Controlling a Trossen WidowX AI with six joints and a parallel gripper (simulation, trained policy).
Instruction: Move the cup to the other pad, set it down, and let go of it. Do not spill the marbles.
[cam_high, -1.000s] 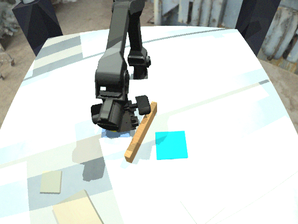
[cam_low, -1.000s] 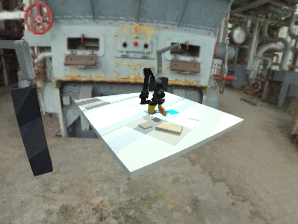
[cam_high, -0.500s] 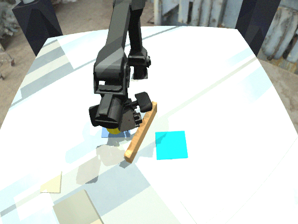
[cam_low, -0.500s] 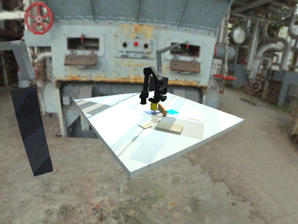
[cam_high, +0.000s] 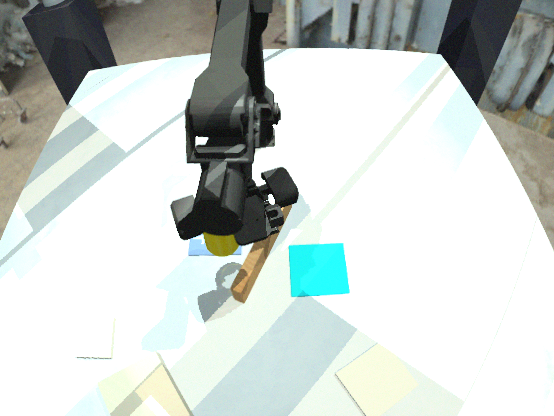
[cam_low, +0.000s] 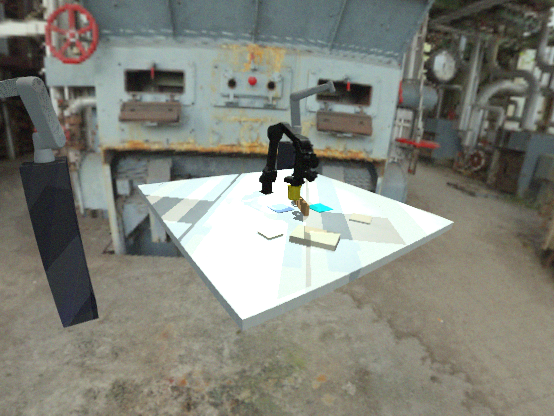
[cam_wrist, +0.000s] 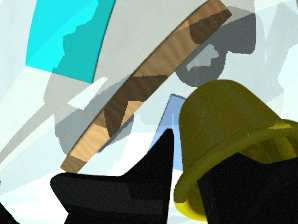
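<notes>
The yellow cup (cam_high: 222, 244) (cam_low: 294, 192) (cam_wrist: 215, 112) hangs in the air over the near side of the blue pad (cam_high: 197, 249) (cam_low: 281, 208) (cam_wrist: 169, 112) and looks about upright in the exterior view. My gripper (cam_low: 295, 184) (cam_wrist: 180, 134) is shut on the cup's wall, one finger outside and the other reaching into its mouth. The arm hides the cup's top in the top view. No marbles show; the cup's inside is hidden. The cyan pad (cam_high: 319, 270) (cam_low: 321, 207) (cam_wrist: 55, 42) lies bare on the other side of the wooden bar.
The wooden bar (cam_high: 256, 262) (cam_low: 304, 207) (cam_wrist: 160, 65) stands between the two pads, close beside the cup. A long pale block (cam_low: 316, 238), a square cream tile (cam_high: 377, 380) (cam_low: 360, 218) and a thin white tile (cam_high: 97, 342) (cam_low: 270, 233) lie nearer the table's front.
</notes>
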